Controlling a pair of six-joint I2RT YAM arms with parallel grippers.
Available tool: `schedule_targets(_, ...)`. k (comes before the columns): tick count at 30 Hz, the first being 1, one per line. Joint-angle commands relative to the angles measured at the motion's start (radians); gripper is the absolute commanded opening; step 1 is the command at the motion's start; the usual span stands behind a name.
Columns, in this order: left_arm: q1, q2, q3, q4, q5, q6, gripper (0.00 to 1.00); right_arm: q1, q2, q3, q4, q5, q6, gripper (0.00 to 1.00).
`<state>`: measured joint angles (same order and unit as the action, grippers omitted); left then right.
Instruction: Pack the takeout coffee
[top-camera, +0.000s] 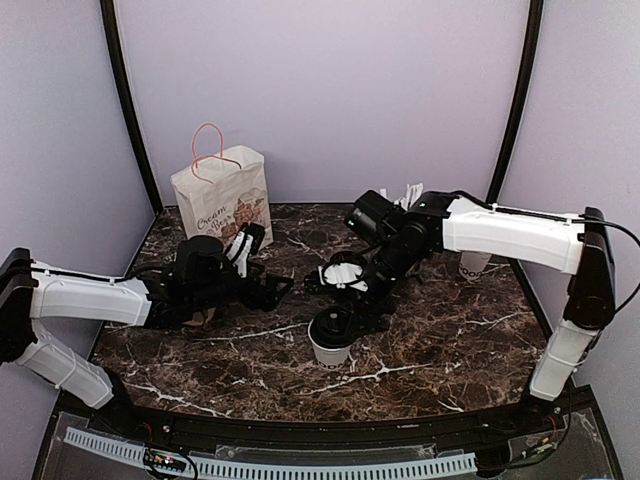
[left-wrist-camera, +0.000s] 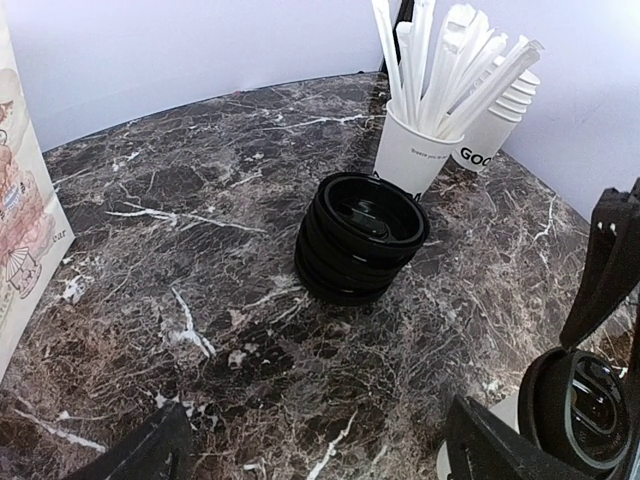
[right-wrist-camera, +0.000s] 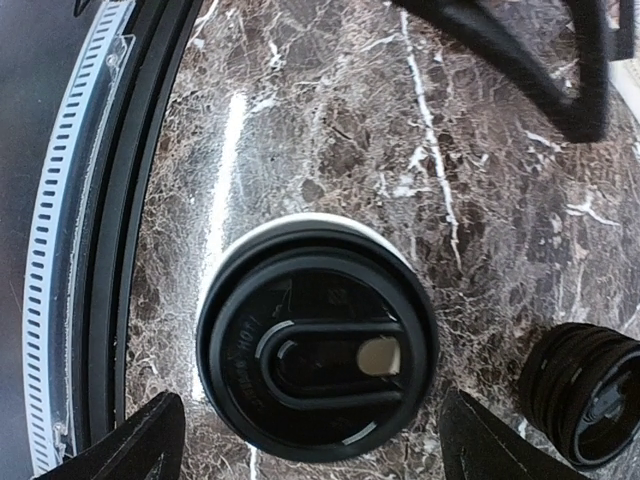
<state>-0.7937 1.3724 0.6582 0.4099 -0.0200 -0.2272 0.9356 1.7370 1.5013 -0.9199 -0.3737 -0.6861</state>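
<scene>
The takeout coffee, a small white paper cup with a black plastic dome lid (right-wrist-camera: 315, 345), stands upright on the dark marble-patterned table (top-camera: 430, 340), toward the near edge and roughly midway between the two arms. The lid is already on, so the step in hand looks like the pick-up. The right fingers (right-wrist-camera: 135, 445) hang directly above the cup, spread apart to either side of the lid and holding nothing (the wrist view looks straight down onto the sip hole). The left fingers (left-wrist-camera: 140, 455) are likewise apart and empty, well above the table, facing the stack of black plastic lids (left-wrist-camera: 360, 235) just behind the cup.

The white paper bag with pink handles (top-camera: 222, 195) stands at the far left, well apart from the cup. The next move, as I judge it, calls for the right fingers to drop past the lid's rim and close gently on the paper wall below. They must then keep the cup upright on the way to the bag. I cannot tell whether the bag's mouth is open.
</scene>
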Motion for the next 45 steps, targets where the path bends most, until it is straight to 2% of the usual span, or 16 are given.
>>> schedule_targets(1, 0.008, -0.035, -0.018, 0.063, -0.011, -0.031, 0.91, 0.032, 0.024, 0.037, -0.028, 0.038, -0.009, 0.9)
schedule_targets(3, 0.008, -0.034, -0.02, 0.066, -0.004, -0.028, 0.9, 0.038, 0.042, 0.055, -0.042, 0.052, -0.005, 0.98)
schedule_targets(10, 0.008, -0.024, -0.02, 0.075, 0.01, -0.023, 0.9, 0.049, 0.052, 0.061, -0.027, 0.067, 0.013, 0.98)
schedule_targets(30, 0.008, -0.02, -0.013, 0.067, 0.012, -0.002, 0.89, 0.079, 0.055, 0.073, 0.02, 0.123, 0.077, 0.7)
schedule_targets(38, 0.008, -0.029, -0.011, 0.064, 0.015, 0.0, 0.89, 0.095, 0.041, 0.071, 0.015, 0.127, 0.08, 0.67)
schedule_targets(45, 0.008, -0.024, -0.003, 0.058, 0.019, 0.003, 0.89, 0.097, 0.068, 0.073, -0.019, 0.066, 0.071, 0.66)
